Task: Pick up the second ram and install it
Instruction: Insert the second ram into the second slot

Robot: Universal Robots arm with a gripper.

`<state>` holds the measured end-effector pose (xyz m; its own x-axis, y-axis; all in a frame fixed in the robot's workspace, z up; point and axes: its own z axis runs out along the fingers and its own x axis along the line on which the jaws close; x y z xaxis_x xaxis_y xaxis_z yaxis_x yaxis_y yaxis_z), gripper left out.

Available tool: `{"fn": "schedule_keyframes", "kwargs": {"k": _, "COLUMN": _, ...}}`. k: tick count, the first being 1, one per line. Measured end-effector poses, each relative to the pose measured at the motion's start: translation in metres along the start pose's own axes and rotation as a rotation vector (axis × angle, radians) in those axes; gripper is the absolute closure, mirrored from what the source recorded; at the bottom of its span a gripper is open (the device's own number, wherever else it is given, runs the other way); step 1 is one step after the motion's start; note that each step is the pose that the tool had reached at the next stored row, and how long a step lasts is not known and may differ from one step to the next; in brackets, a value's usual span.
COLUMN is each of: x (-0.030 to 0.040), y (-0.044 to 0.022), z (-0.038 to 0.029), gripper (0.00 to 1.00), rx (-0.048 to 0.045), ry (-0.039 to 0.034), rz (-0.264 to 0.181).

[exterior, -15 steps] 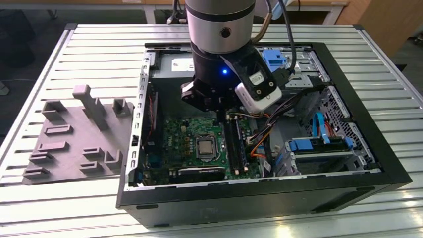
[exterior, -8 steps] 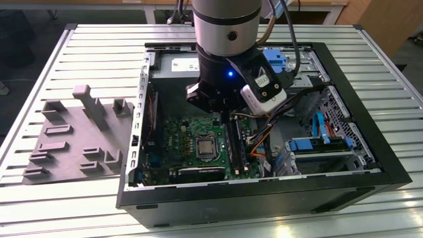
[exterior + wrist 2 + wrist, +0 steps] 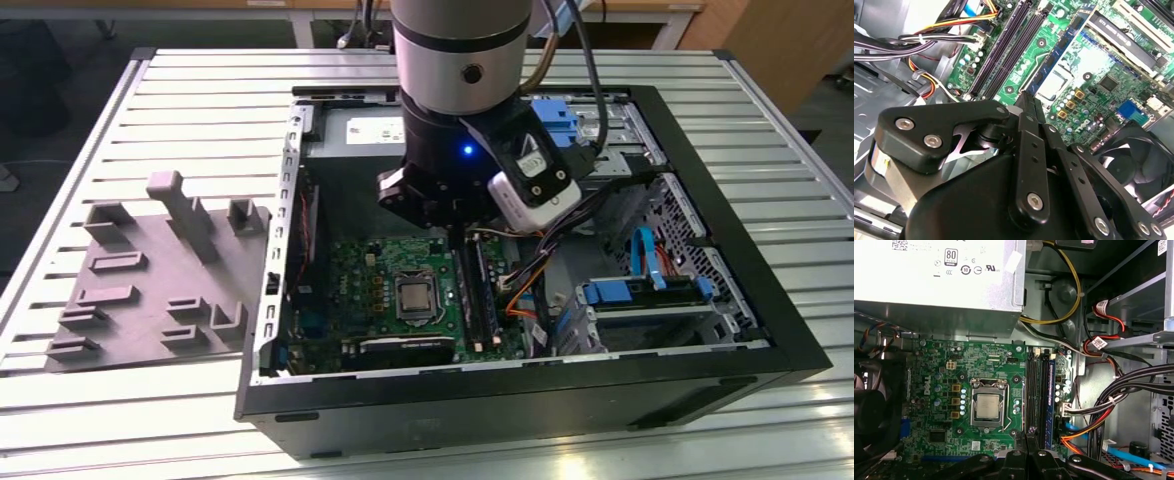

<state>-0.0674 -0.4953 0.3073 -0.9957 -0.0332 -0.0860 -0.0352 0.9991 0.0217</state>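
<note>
Up close in the second wrist view is the gripper (image 3: 1027,96), its black fingers (image 3: 1029,130) pulled almost all the way together into one thin tip. Running away from that tip is the second ram (image 3: 1065,50), a long flat dark stick with little black chips and a blue edge. I think it is pinched between the fingers, but the spot where they meet it is hard to see. The stick hangs above the green motherboard (image 3: 1114,65). It points the same way as the long black ram slots (image 3: 1004,52) and is just beside them, on the side where the silver CPU (image 3: 1056,85) sits. It is not down in a slot.

In the first wrist view the slots lie between the CPU and a bunch of black, yellow and orange wires (image 3: 1114,405). The grey power supply box (image 3: 939,275) is past their far end.

In the exterior view the arm (image 3: 461,60) reaches down into the open computer case (image 3: 534,405) in the middle of the frame. A grey plastic block with posts (image 3: 160,280) sits on the ribbed metal table (image 3: 107,420) at the exterior view's left, well apart from the gripper.

So the picking-up part looks done. The putting-in part is not, because the stick is not yet seated in a slot.
</note>
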Motion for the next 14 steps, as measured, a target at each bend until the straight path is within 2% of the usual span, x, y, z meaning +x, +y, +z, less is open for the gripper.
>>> {"fn": "schedule_keyframes", "kwargs": {"k": 12, "x": -0.0026, "y": -0.0001, "z": 0.0016, "gripper": 0.89, "rx": -0.0001, "ry": 0.0, "rz": 0.0}}
{"fn": "schedule_keyframes", "kwargs": {"k": 13, "x": -0.0055, "y": -0.0003, "z": 0.0034, "gripper": 0.89, "rx": -0.0002, "ry": 0.0, "rz": 0.0}}
{"fn": "schedule_keyframes", "kwargs": {"k": 14, "x": -0.0055, "y": -0.0003, "z": 0.0034, "gripper": 0.89, "rx": -0.0002, "ry": 0.0, "rz": 0.0}}
